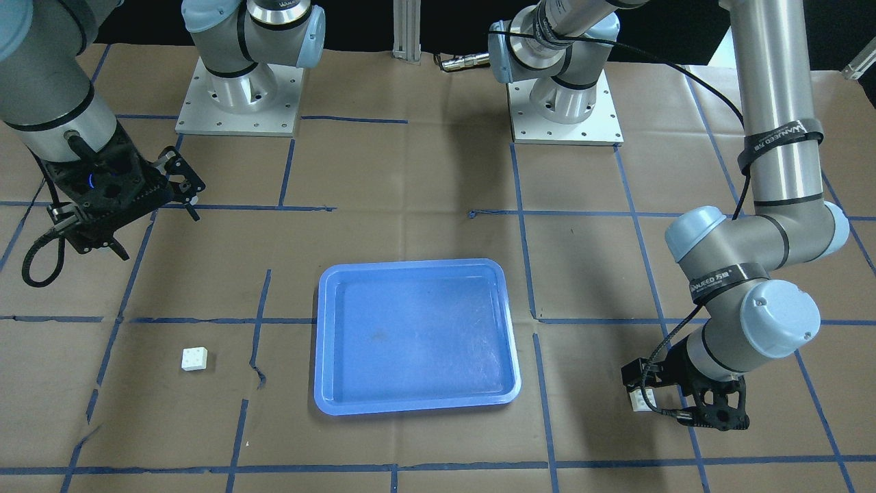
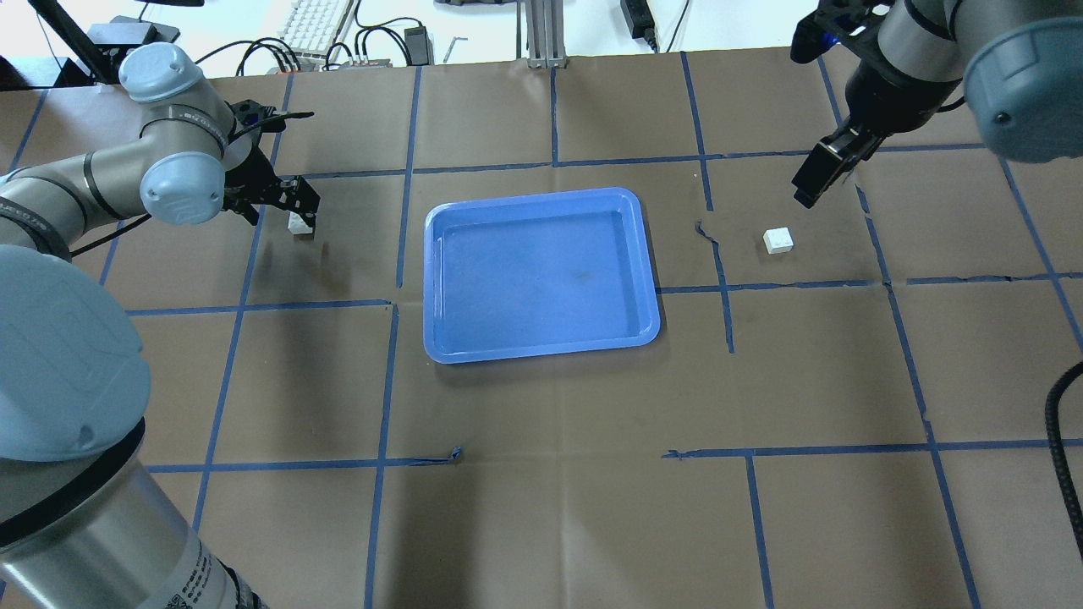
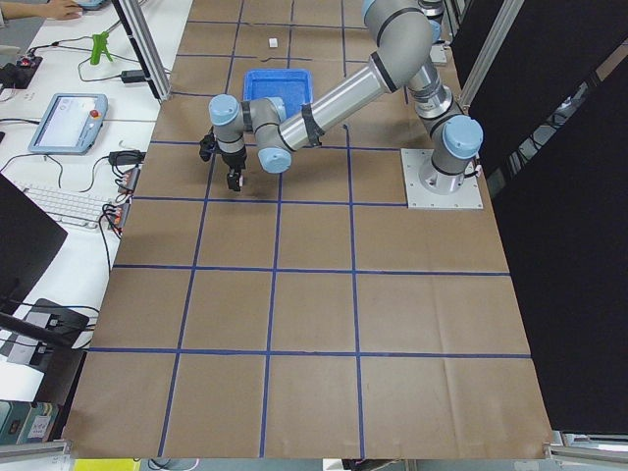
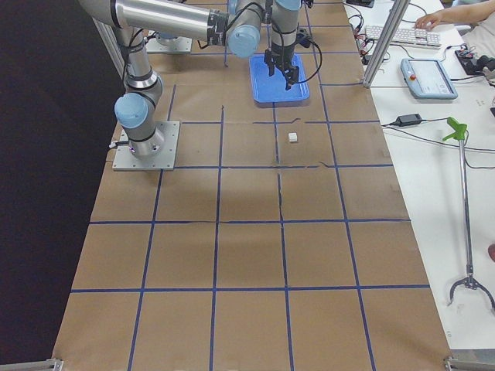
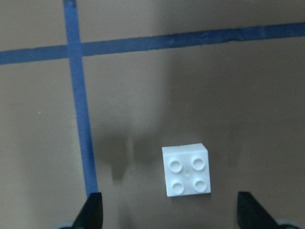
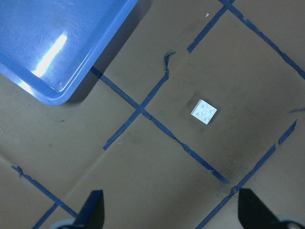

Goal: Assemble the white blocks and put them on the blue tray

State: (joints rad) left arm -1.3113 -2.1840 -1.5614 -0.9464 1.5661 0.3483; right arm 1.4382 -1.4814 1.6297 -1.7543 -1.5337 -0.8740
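Note:
The blue tray (image 1: 414,335) lies empty at the table's middle, also in the overhead view (image 2: 541,271). One white block (image 1: 641,400) lies on the paper on my left side (image 2: 299,225). My left gripper (image 2: 298,205) hovers low over it, open; in the left wrist view the block (image 5: 186,170) sits between the spread fingertips (image 5: 93,210), untouched. The other white block (image 1: 194,359) lies alone on my right side (image 2: 777,240). My right gripper (image 2: 816,179) hangs high behind it, open and empty; the right wrist view shows that block (image 6: 204,111) far below.
Brown paper with a blue tape grid covers the table. The two arm bases (image 1: 239,103) (image 1: 564,109) stand at the robot's edge. A desk with a keyboard and cables (image 2: 317,25) lies beyond the far edge. The tray's corner (image 6: 57,47) shows in the right wrist view.

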